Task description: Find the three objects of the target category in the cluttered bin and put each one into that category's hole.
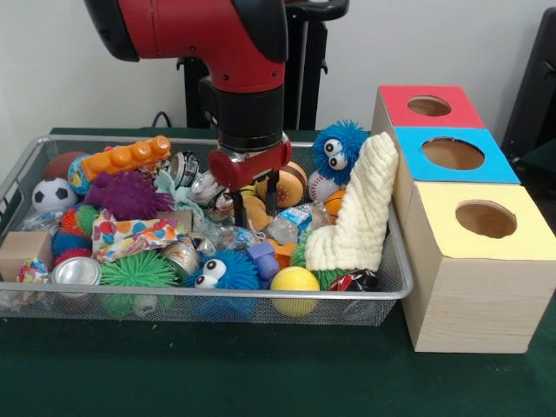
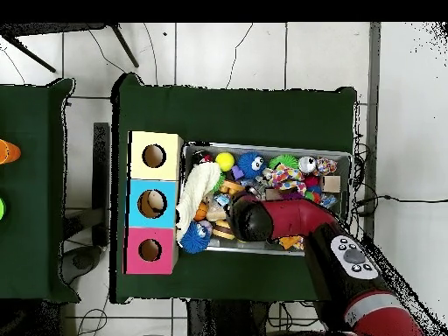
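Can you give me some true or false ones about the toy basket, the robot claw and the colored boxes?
1. The claw hangs over the middle of the bin. True.
2. The three boxes have square holes. False: the red box, blue box and yellow box each have a round hole.
3. A yellow ball lies by the bin's front wall. True.
4. The cream knitted toy lies flat on the table. False: it leans up at the bin's end nearest the boxes.
5. The claw is lifting the soccer ball. False: the ball lies far off it.
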{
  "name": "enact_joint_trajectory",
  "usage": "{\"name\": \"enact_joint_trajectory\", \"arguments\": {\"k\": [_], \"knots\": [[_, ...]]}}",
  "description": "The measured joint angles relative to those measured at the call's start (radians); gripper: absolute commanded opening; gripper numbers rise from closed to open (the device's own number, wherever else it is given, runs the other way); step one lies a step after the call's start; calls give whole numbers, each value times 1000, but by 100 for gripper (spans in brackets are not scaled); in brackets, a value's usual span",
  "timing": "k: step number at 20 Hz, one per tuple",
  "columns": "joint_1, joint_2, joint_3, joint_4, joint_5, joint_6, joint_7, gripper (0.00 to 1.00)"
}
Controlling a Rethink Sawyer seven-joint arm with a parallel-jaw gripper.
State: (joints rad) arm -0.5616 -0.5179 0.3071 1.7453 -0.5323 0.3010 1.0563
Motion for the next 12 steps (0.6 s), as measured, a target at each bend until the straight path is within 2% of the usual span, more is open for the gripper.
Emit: {"name": "enact_joint_trajectory", "arguments": {"k": [6,7,12], "knots": [[-10,17,30,0,-33,-11,0,100],[-14,22,42,0,-47,-11,0,0],[-12,30,43,-1,-49,-11,0,0]]}}
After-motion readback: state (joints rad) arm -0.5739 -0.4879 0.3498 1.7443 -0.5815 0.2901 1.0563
